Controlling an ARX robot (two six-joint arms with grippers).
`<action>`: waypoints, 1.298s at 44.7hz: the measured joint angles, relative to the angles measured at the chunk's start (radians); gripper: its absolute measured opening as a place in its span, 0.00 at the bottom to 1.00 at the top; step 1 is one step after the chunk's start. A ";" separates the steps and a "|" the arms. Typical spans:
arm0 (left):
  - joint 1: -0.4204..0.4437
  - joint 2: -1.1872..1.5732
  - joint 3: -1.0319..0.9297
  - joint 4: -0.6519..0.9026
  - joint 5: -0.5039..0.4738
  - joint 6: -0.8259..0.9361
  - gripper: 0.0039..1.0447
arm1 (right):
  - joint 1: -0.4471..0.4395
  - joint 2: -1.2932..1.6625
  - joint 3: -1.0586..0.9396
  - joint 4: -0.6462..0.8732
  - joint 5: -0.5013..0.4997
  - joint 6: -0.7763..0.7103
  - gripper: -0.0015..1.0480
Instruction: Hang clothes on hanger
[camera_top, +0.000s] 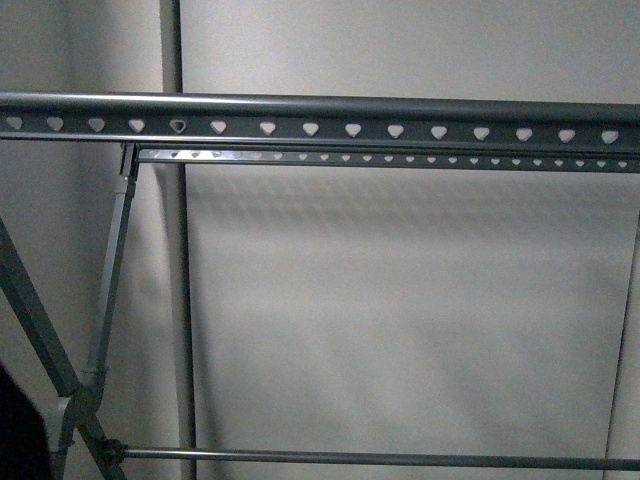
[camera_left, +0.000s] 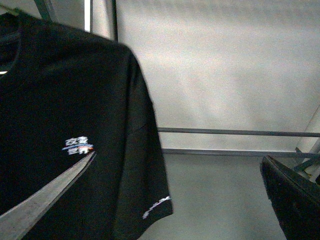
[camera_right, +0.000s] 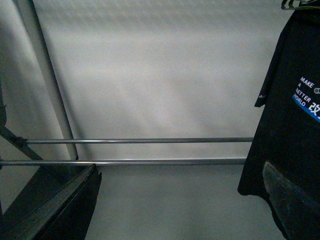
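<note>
Front view: clothes rack (camera_top: 180, 300) fills the frame. Its heart-hole rail (camera_top: 330, 125) runs 9 to 3 o'clock across the upper part, w/ a 2nd punched rail (camera_top: 400, 157) just behind & below. Crossed legs (camera_top: 60, 390) sit at 8 o'clock and a thin lower bar (camera_top: 380, 459) at 6. There's a dark patch in the 7 o'clock corner; can't tell what it is.

Left wrist view: black shirt (camera_left: 60, 100) hangs close up, w/ a blue/white graphic (camera_left: 77, 145) on the chest & blurred white sleeve text. Left gripper (camera_left: 179, 157) is spread wide. 1 grey finger (camera_left: 45, 202) lies in front of the cloth, not pinching it.

Right wrist view: right gripper (camera_right: 180, 167) is also spread wide, holding nothing. The shirt, w/ "MAKE A BETTER WORLD" text (camera_right: 305, 90), hangs from a green coat hanger (camera_right: 292, 4). What the hanger hooks onto is out of frame. 1 finger (camera_right: 292, 200) overlaps the shirt's lower edge. 2 rack bars (camera_right: 140, 141) run behind.
</note>
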 joint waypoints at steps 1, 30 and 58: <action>0.000 0.000 0.000 0.000 0.000 0.000 0.94 | 0.000 0.000 0.000 0.000 0.000 0.000 0.93; 0.217 0.769 0.361 0.003 -0.101 -0.485 0.94 | 0.000 0.000 0.000 0.000 0.000 0.000 0.93; 0.305 1.335 0.806 0.072 -0.282 -0.860 0.94 | 0.000 0.000 0.000 0.000 0.000 0.000 0.93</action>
